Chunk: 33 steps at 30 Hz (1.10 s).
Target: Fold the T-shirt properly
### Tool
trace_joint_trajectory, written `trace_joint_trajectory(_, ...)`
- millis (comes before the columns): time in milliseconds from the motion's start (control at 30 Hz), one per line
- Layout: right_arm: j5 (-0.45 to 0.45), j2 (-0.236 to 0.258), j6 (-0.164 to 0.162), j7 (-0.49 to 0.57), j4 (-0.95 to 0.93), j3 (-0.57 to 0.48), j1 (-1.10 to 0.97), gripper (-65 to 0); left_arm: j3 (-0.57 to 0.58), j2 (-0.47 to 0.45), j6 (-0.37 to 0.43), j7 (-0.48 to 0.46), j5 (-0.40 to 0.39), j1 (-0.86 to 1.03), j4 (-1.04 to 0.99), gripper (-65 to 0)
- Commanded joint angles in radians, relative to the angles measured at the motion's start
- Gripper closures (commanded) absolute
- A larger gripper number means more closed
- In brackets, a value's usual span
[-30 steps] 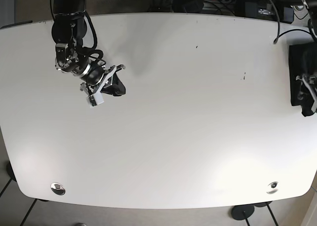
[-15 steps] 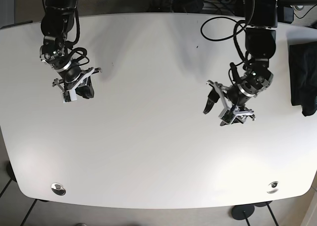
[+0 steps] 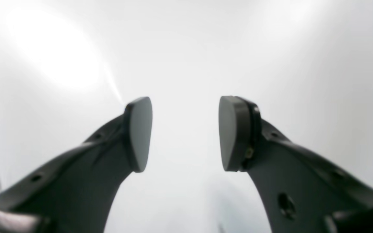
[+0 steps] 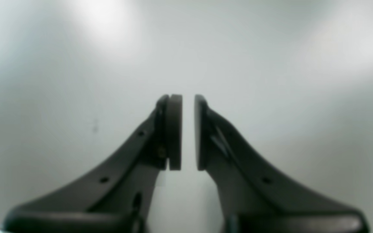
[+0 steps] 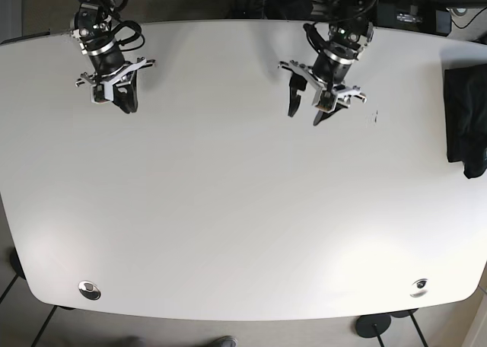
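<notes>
**Both arms pulled to the far edge, shirt untouched at the side**

Nearest the camera, the white table shows two round metal fittings close to its front edge. Farther back, at the far right rim, lies the T-shirt — a dark, bunched rectangle, partly cut off by the frame, one corner hanging down lower than the rest. Neither arm touches it.

Beyond that, toward the far edge, the left gripper hovers over the table right of centre, its jaws spread wide; the left wrist view shows the two pads well apart with only blank table between them. The right gripper sits at the far left corner, jaws nearly together — the right wrist view shows a narrow slit between the pads, holding nothing.

Half a second ago both grippers were lower on the table: the left one hung mid-table near the right side, the right one farther from the back edge. Both have since drawn back toward the far edge. The shirt lies as it did.
</notes>
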Motion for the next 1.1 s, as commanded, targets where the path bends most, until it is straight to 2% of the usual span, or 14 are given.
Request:
trace_joint_trajectory(33, 0.012, -0.009, 0.008, 0.035, 0.090, 0.004, -0.059, -5.7, -0.002, -0.001, 0.006, -0.033, -0.008, 0.106, 0.114, -29.3)
trace_joint_trajectory(167, 0.012, -0.021, 0.008, 0.037, 0.196, 0.006, -0.213, -5.7, -0.003, -0.001, 0.006, -0.033, -0.010, 0.313, 0.227, -29.2)
trace_joint_trajectory(233, 0.029, -0.020, 0.008, 0.037, 0.216, 0.009, -0.274, -5.7, -0.003, -0.007, 0.049, -0.033, -0.010, 0.375, 0.232, -29.2)
trace_joint_trajectory(300, 0.129, -0.018, 0.008, 0.037, 0.219, 0.051, -0.345, -5.7, -0.005, -0.008, 0.128, -0.034, -0.010, 0.441, 0.233, -29.2)
trace_joint_trajectory(367, 0.190, -0.017, 0.008, 0.037, 0.219, 0.061, -0.400, -5.7, -0.005, -0.008, 0.151, -0.039, -0.022, 0.501, 0.247, -28.1)
trace_joint_trajectory(400, 0.201, -0.015, 0.008, 0.037, 0.219, 0.064, -0.426, -5.7, -0.005, -0.008, 0.151, -0.039, -0.051, 0.527, 0.255, -25.7)
trace_joint_trajectory(433, 0.206, -0.015, 0.009, 0.038, 0.219, 0.067, -0.458, -5.7, -0.005, -0.008, 0.151, -0.039, -0.114, 0.554, 0.258, -22.4)
trace_joint_trajectory(500, 0.207, -0.015, 0.009, 0.053, 0.213, 0.067, -0.472, -5.7, -0.005, -0.033, 0.151, -0.039, -0.177, 0.574, 0.258, -20.8)
trace_joint_trajectory(700, 0.201, -0.018, 0.009, 0.078, 0.193, 0.060, -0.403, -5.7, -0.026, -0.065, 0.152, -0.033, -0.257, 0.517, 0.269, -21.2)
trace_joint_trajectory(867, 0.201, -0.015, 0.009, 0.070, 0.191, 0.060, -0.302, -6.3, -0.025, -0.067, 0.152, -0.031, -0.246, 0.392, 0.267, -32.4)
trace_joint_trajectory(900, 0.200, -0.015, 0.009, 0.046, 0.193, 0.060, -0.276, -6.5, -0.022, -0.067, 0.152, -0.018, -0.248, 0.364, 0.267, -35.7)
trace_joint_trajectory(967, 0.200, -0.003, 0.009, 0.001, 0.196, 0.060, -0.220, -6.5, -0.020, -0.065, 0.152, 0.035, -0.252, 0.313, 0.267, -36.9)
trace_joint_trajectory(1033, 0.200, 0.005, 0.009, -0.054, 0.196, 0.058, -0.161, -9.8, -0.017, -0.065, 0.152, 0.079, -0.254, 0.258, 0.266, -36.7)
trace_joint_trajectory(1100, 0.200, 0.005, 0.009, -0.108, 0.199, 0.058, -0.095, -19.2, -0.016, -0.065, 0.152, 0.107, -0.254, 0.226, 0.255, -36.7)
